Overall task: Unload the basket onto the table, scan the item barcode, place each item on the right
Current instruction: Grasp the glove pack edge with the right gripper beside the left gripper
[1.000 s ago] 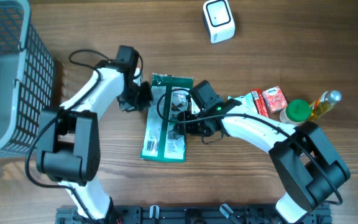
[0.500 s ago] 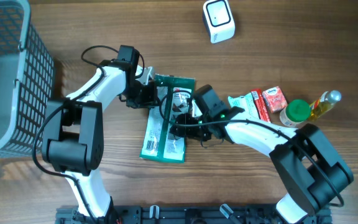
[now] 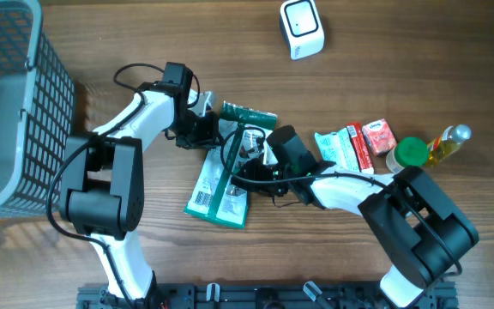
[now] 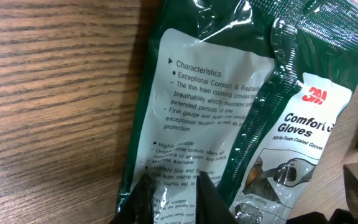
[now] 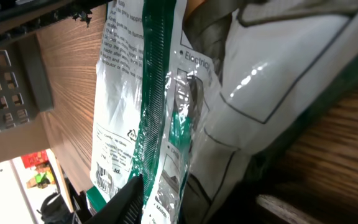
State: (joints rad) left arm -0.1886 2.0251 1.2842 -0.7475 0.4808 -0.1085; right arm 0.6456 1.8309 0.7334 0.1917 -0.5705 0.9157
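Middle of table: glove pack (image 3: 217,196) lies just left of centre, tilted, lower end toward the robot and to the left, upper end further out and to the right. Lower part is flat on the wood. Upper end looks crumpled and lifted.

Right pincer (image 3: 249,167) reaches in from the right over the middle of the pack. The right wrist view is filled by pack film at close range, with one dark finger (image 5: 126,199) at the bottom of the frame. Can't tell whether the jaws are apart or gripping.

Left pincer (image 3: 204,130) comes in from the left at the pack's upper left edge. In the left wrist view the fingertips (image 4: 146,198) are together, over the white text panel. "3M Comfort Grip Gloves" print is readable to the right of the panel. Left is not holding the glove pack.

Right of the pack, well apart from it, five items sit bunched close together:
- white and green sachet (image 3: 340,148)
- two red cartons (image 3: 377,136)
- green-lidded jar (image 3: 411,153)
- oil bottle (image 3: 449,142)

Far left: grey mesh basket (image 3: 54,94), beside the left arm.

Far side, right of centre: white scanner (image 3: 302,28), well apart from the pack and both pincers.
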